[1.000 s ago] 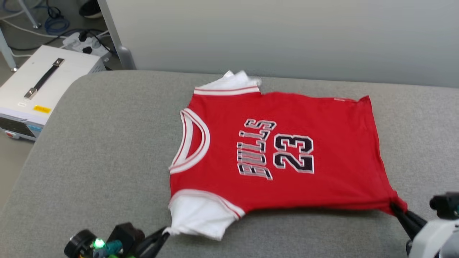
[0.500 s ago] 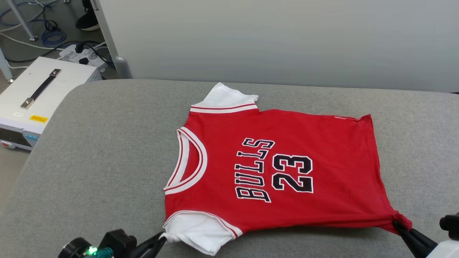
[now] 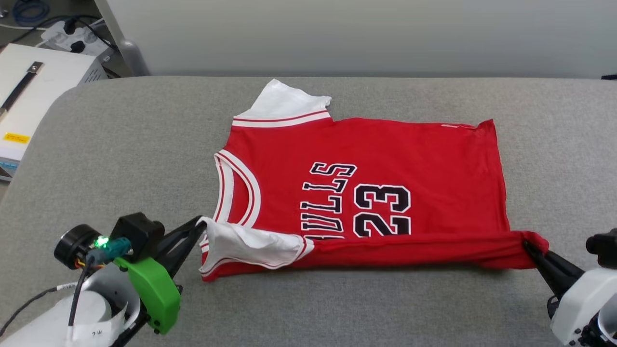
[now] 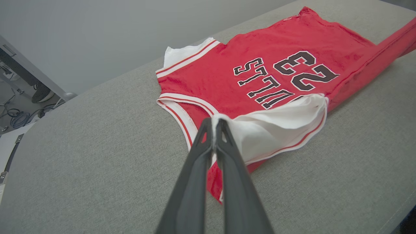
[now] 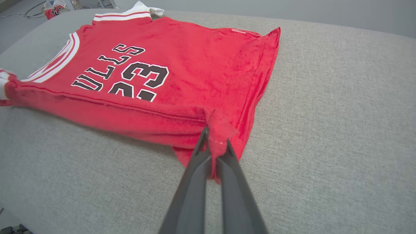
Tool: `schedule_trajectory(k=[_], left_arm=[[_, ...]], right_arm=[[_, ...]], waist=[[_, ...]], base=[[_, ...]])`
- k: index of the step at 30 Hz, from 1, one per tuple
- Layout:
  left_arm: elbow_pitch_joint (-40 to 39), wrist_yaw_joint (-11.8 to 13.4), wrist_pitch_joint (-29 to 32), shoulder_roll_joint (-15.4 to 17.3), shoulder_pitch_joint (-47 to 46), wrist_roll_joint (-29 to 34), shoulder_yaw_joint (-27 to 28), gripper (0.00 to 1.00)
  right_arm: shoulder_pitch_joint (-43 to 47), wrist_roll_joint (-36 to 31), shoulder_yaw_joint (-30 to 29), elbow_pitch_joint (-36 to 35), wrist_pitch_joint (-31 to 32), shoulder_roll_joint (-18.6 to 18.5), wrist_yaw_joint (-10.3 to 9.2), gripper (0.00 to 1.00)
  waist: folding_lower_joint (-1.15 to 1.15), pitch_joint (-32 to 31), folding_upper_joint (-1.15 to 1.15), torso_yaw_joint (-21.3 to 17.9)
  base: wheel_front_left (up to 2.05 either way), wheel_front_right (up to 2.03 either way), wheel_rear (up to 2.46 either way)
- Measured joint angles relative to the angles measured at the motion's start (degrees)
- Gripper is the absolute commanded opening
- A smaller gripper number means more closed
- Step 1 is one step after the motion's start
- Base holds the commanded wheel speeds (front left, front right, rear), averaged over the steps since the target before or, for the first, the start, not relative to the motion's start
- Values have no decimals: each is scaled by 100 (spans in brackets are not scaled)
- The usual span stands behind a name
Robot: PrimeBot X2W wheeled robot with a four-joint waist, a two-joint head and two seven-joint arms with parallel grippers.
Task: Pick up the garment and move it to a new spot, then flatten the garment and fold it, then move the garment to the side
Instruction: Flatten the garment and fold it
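Red jersey (image 3: 400, 154) lies mid-frame on the grey table (image 3: 120, 144); I judge relocation and flattening done. Left gripper (image 3: 198, 225) jaws pinch the near white sleeve (image 3: 246, 243); right gripper (image 3: 527, 246) jaws pinch the near hem corner (image 3: 539, 239). Near edge overlaps the lettering: first fold under way. Further folds and side placement remain.

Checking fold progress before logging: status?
Left hand shut on white sleeve. Right hand shut on hem corner. Bulls jersey near edge rolled inward, partly folded. Nothing in the way.
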Motion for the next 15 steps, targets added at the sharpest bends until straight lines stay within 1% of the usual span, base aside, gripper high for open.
schedule_trajectory(k=[6,15], left_arm=[[466,-254,315,-126,-542,-41,19,0],[1455,-625,535,-419,-1212,-40,-20,0]], right_arm=[[-601,-89,229,333,197,43,0,0],[-1484,-85,660,935,258,127,0,0]], waist=[[0,338,0,-140],[0,792,0,-279]], base=[[0,0,0],[0,0,0]])
